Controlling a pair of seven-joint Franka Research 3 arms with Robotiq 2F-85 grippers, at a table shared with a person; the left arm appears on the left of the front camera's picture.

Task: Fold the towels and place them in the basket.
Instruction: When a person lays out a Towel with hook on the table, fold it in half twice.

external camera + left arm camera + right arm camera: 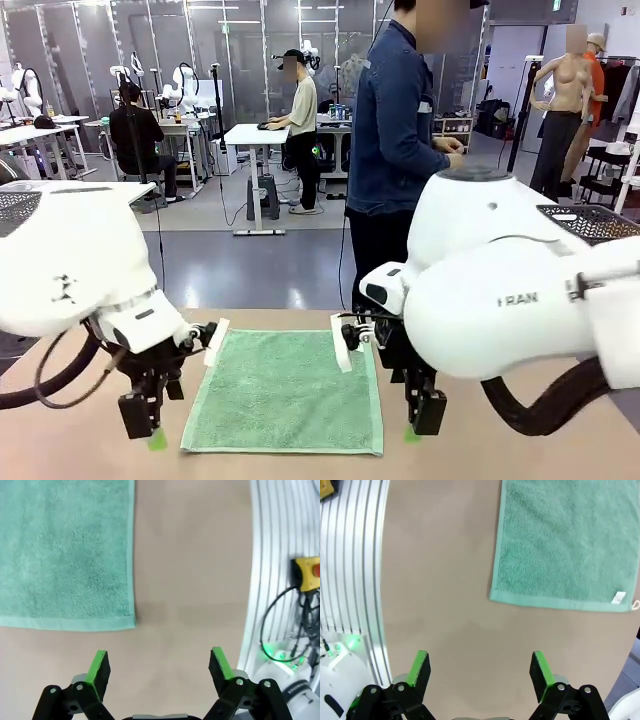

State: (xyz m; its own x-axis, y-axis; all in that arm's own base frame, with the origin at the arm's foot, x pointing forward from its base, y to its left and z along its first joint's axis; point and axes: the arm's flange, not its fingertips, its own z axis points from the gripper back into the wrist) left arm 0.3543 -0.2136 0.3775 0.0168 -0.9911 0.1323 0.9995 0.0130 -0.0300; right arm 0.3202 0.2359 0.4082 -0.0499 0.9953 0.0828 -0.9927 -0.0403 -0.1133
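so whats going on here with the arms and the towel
A green towel lies flat and unfolded on the table. The robot's left hand and right hand hang open beside its near corners, one on each side, holding nothing. A person stands at the far side, not touching the towel. No fold is made yet.

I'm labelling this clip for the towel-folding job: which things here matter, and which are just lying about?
Job:
mint green towel, flat on the table
left gripper, right gripper, jaws open

Lying about:
yellow button box
cables
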